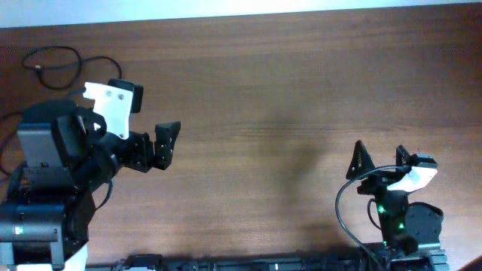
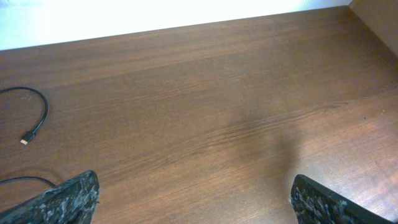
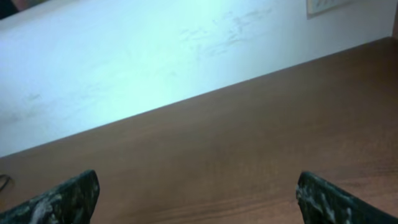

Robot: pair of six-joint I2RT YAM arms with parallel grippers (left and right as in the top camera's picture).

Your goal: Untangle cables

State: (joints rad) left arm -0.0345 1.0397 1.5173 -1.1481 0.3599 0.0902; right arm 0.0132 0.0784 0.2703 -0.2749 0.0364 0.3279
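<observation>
No text, label, brand, number or sign is legible in any view.

Left gripper (image 1: 169, 144) and right gripper (image 1: 381, 156), both jaws spread wide apart.

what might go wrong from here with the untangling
1. The cables lie in the far left corner, off to one side of the open left gripper; one strand runs close by the arm, which might drag it when it turns.
2. The right gripper is across the table, so its reach looks doubtful.
3. The cords are thin and flat, so a grasp may slip.
</observation>
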